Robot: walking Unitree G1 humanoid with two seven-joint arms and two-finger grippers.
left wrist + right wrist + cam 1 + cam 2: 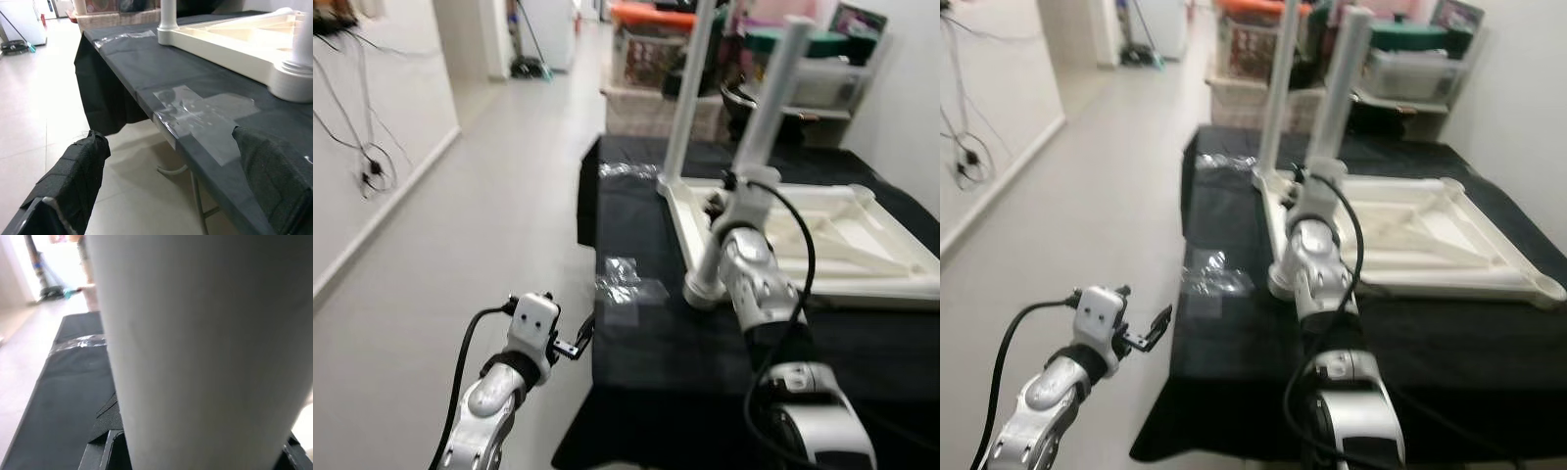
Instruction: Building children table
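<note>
Tabletop (862, 245) lies upside down on black bench (636, 362) so legs go in from above | right claw (1317, 186) pinching near leg (759, 147), steadying it upright in its corner socket | left claw (171, 166) spread, idle off bench edge

**Cream on black, silver in front**

Black cloth covers the desk (636, 362), plain, no pattern. On it, the cream-white tabletop (822, 235) and its matching white legs (1337, 88). Clear, shiny strips of tape glint against the black. Silver arms with black cables; pale grey floor (499, 215), white wall (362, 108).
</note>
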